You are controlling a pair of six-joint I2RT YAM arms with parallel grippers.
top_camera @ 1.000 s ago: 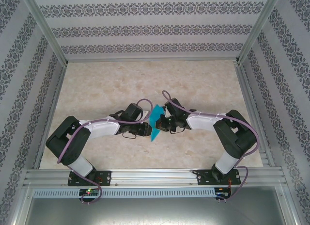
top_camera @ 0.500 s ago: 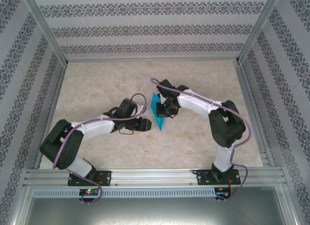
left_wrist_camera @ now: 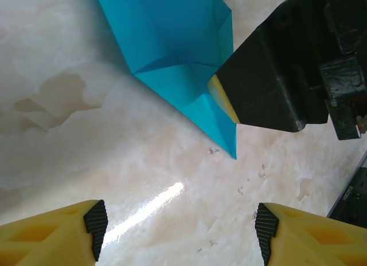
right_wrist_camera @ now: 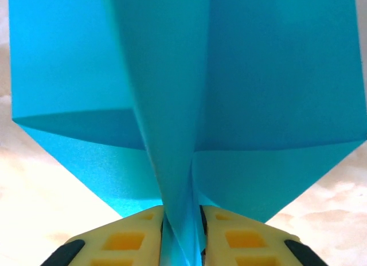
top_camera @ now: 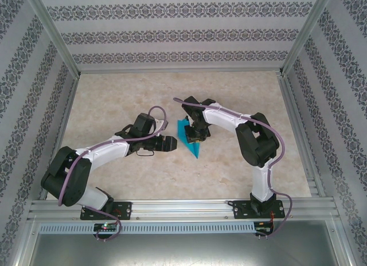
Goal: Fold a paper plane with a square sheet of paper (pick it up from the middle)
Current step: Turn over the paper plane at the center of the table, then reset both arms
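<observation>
At the middle of the pale surface (top_camera: 126,94), cyan paper plane (top_camera: 191,141), right tool (right_wrist_camera: 182,229) releasing its centre fold, left tool (left_wrist_camera: 180,223) spread wide, empty

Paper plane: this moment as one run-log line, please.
paper plane: folded | right gripper: releasing its centre fold | left gripper: open, apart

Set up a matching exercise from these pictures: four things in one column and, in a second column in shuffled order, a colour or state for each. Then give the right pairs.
Column one
1. left gripper
2. right gripper
3. paper plane
4. table

Column two
A. pale marbled beige
B. jaws wide apart, nothing between them
C. cyan-blue, creased, with a pointed tip
D. slightly open around the plane's middle fold

Pairs: 1-B; 2-D; 3-C; 4-A
</observation>
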